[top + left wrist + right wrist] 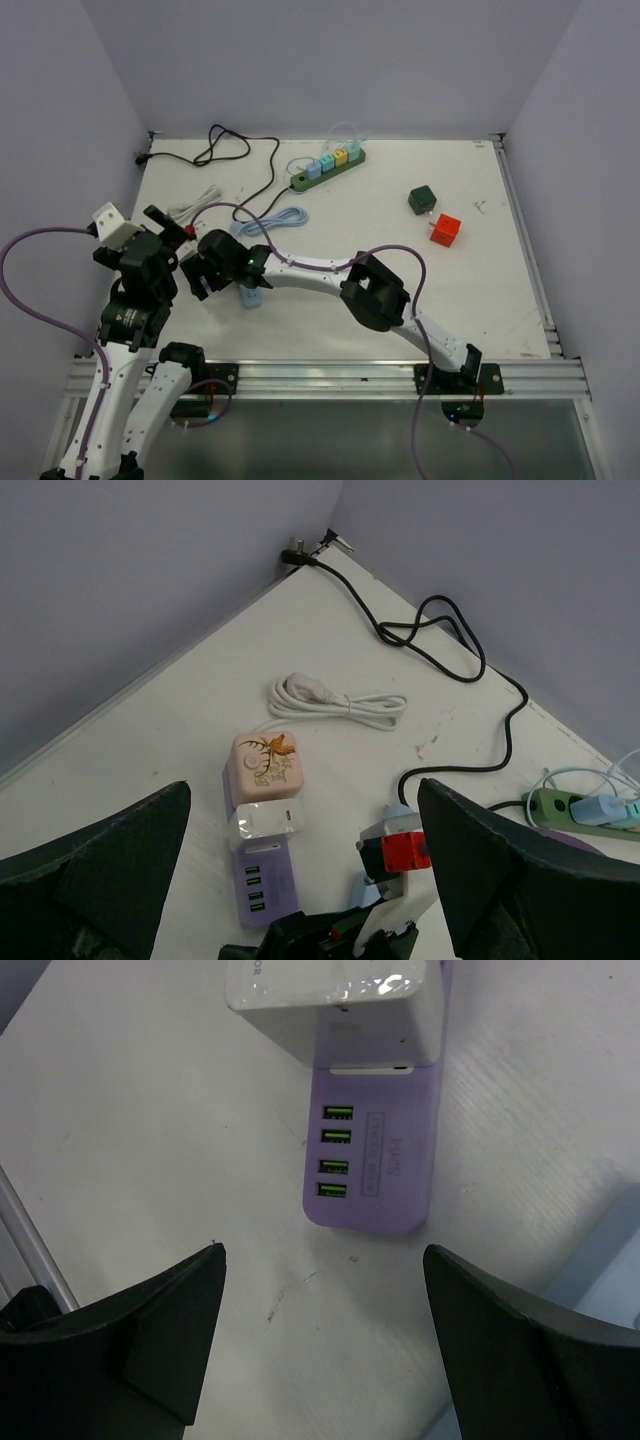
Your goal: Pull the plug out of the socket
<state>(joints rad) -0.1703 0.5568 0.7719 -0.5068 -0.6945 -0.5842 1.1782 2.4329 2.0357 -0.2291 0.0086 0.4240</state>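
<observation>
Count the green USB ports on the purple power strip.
4 USB ports, stacked in one column on the purple strip, next to the white block; none appears hidden.

Soft, even light, faint shadows; the dark fingers look blurred up close.

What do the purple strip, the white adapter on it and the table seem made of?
The purple strip looks like matte moulded plastic: even colour, rounded edges. The white adapter is probably glossy plastic, given its bright highlights. The table seems a white painted or laminated board, I cannot tell which; it is faintly scuffed.
</observation>
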